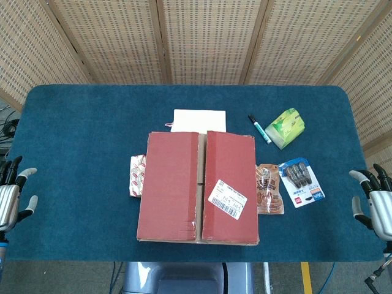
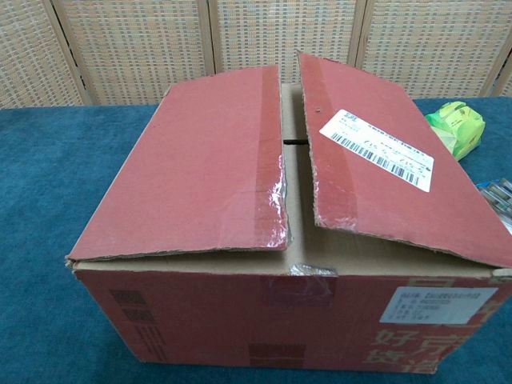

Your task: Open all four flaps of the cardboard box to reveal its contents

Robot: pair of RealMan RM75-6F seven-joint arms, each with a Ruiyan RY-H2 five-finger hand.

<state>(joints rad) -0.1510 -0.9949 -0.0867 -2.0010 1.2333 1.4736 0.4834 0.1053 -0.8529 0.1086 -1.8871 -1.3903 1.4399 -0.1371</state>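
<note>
A red-brown cardboard box (image 1: pixel 197 187) sits near the table's front edge, in the middle. Its two long top flaps lie nearly closed with a narrow gap between them. The left flap (image 2: pixel 200 164) and the right flap (image 2: pixel 384 168), which bears a white barcode label, are both slightly lifted in the chest view. The inner flaps show only as a strip of plain cardboard in the gap. My left hand (image 1: pixel 11 193) hovers off the table's left edge, fingers apart, holding nothing. My right hand (image 1: pixel 373 199) hovers at the right edge, likewise empty. Both are far from the box.
On the blue tablecloth (image 1: pixel 79 135) lie a white sheet (image 1: pixel 198 120) behind the box, a snack packet (image 1: pixel 137 175) at its left, a brown pouch (image 1: pixel 269 188), a blue blister pack (image 1: pixel 301 182), a marker (image 1: pixel 259 128) and a green tissue pack (image 1: pixel 285 127) to the right.
</note>
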